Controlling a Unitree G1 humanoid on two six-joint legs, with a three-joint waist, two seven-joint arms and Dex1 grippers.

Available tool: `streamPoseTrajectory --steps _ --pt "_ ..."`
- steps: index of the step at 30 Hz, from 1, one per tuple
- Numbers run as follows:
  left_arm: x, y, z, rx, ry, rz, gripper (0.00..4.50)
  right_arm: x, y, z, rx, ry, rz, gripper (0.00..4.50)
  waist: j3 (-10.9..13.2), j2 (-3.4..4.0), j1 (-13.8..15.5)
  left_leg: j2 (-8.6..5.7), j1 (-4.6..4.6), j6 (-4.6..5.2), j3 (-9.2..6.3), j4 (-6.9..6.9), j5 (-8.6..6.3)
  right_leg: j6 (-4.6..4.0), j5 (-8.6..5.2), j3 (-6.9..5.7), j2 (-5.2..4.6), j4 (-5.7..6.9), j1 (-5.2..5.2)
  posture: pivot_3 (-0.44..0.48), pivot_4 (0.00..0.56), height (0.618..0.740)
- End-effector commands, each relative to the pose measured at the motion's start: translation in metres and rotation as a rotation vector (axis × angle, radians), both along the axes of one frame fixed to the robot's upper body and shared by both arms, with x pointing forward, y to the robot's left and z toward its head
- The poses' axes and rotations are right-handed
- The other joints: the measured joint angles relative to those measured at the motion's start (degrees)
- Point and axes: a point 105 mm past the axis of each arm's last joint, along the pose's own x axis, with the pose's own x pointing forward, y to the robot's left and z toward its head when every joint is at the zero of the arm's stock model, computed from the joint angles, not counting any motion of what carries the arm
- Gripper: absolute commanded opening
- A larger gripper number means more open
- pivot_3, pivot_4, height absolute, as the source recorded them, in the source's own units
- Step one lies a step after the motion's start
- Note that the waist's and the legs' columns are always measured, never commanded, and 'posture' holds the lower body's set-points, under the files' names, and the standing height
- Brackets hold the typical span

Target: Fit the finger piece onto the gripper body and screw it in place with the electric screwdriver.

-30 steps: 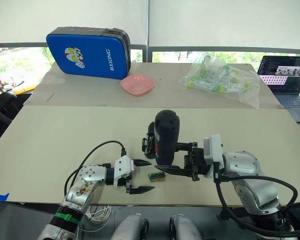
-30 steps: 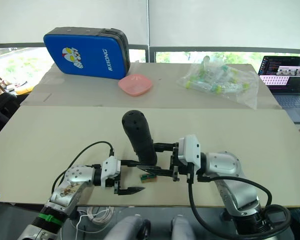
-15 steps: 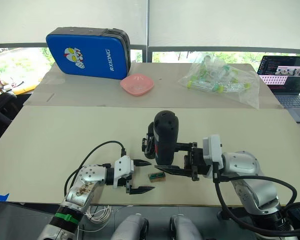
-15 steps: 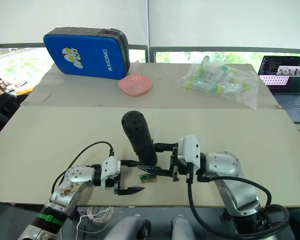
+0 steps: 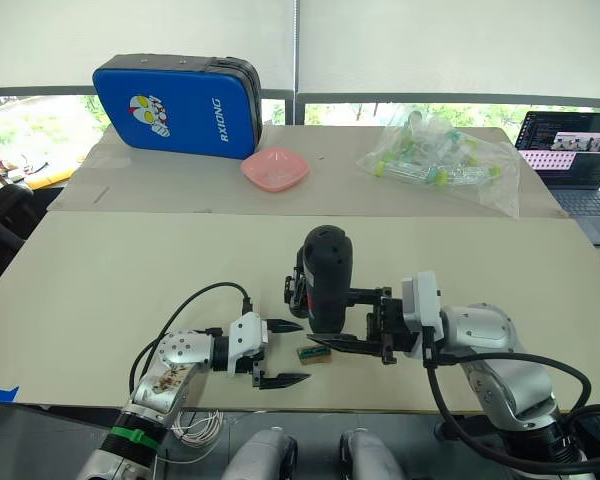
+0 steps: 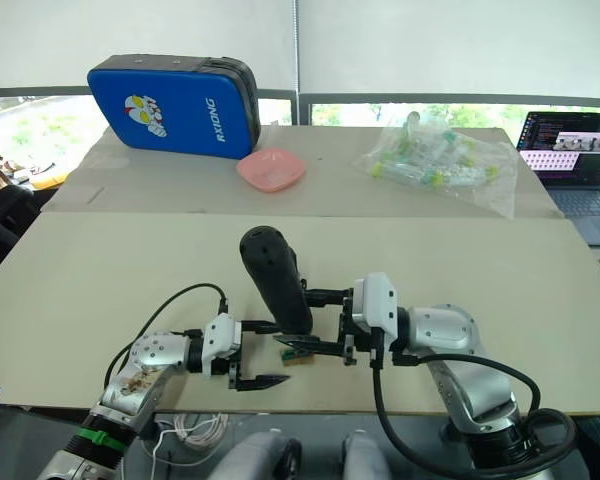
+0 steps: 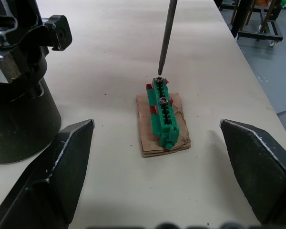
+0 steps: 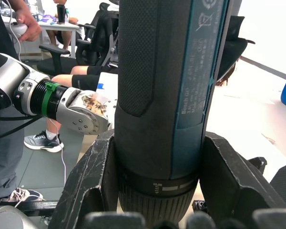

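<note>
My right gripper (image 5: 335,315) is shut on the electric screwdriver (image 5: 325,275), a thick black cylinder held nearly upright. Its thin metal bit (image 7: 166,36) points down onto the end screw of a green terminal block (image 7: 164,112), which lies on a scrap of cardboard. The open left gripper (image 5: 302,351) sits just left of that block, one finger on either side of it in the left wrist view. The gripper body (image 7: 19,81), a chunky black block with a rounded base, stands close behind the screwdriver (image 8: 167,95). The finger piece is out of view.
On the far table lie a blue case (image 5: 175,105), a pink bowl (image 5: 275,168) and a clear plastic bag of small parts (image 5: 440,160). A laptop (image 5: 570,150) is at the far right. A white cable (image 5: 195,425) hangs by the table's front edge.
The screwdriver's top has leaned slightly to the left and dropped a little in my right gripper. The left gripper has stayed put.
</note>
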Motion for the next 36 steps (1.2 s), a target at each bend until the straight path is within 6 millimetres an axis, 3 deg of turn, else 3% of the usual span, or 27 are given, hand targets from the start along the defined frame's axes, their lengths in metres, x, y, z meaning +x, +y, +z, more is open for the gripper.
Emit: streamPoseTrajectory --steps 1,36 --pt "-0.0119 -0.0051 -0.0227 0.032 0.087 -0.021 4.50 -0.0046 0.0003 0.0100 0.026 -0.057 0.011 1.96 0.0 0.02 0.0 0.00 0.00 0.00 0.00 0.00 0.00 0.00 0.00 0.00 0.00 0.00 0.00 0.000 0.150 0.740" --pt "-0.0127 -0.0048 -0.0171 0.026 0.098 -0.018 4.50 -0.0047 -0.0009 0.0114 0.028 -0.057 0.002 1.96 -0.1 0.10 -0.1 0.00 -0.01 0.03 0.00 -0.03 -0.02 0.04 -0.04 0.02 0.00 -0.04 0.00 0.000 0.150 0.740"
